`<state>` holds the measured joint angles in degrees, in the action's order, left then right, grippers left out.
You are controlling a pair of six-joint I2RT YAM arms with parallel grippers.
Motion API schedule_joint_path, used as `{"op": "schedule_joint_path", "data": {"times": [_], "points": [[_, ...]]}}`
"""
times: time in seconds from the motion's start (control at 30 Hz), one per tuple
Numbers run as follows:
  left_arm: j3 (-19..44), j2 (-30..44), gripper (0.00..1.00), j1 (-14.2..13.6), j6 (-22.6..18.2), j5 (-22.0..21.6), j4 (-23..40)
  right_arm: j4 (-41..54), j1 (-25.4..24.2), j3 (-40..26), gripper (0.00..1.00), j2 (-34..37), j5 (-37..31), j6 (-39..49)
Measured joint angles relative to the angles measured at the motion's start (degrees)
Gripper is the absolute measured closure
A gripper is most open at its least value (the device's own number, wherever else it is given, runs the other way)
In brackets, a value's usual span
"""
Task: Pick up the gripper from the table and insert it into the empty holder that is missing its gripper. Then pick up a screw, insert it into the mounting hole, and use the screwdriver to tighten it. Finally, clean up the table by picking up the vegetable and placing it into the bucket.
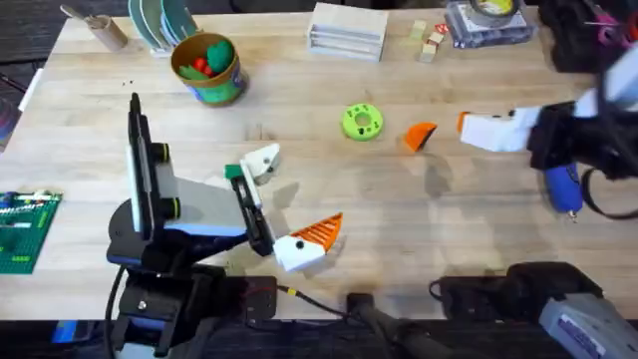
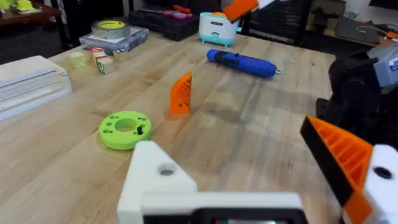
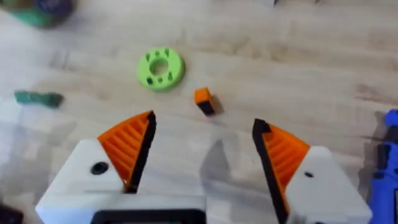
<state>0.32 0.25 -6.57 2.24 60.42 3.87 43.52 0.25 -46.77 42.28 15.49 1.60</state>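
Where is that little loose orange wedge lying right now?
In the overhead view the orange wedge lies on the table right of centre, between the green disc and the right claw, apart from both.

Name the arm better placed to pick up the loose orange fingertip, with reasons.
Right. The right gripper is open above the table with the orange fingertip just ahead between its pads, and it has both pads. The left gripper sits farther away, and one white holder on it lacks its pad.
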Motion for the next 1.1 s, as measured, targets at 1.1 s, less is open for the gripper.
{"op": "schedule_joint_path", "data": {"times": [1.1], "points": [[0.0,0.0,0.008,0.0,0.0,0.0,0.0,-15.3,7.6,-0.5,0.135,33.4,-5.4,14.2]]}}
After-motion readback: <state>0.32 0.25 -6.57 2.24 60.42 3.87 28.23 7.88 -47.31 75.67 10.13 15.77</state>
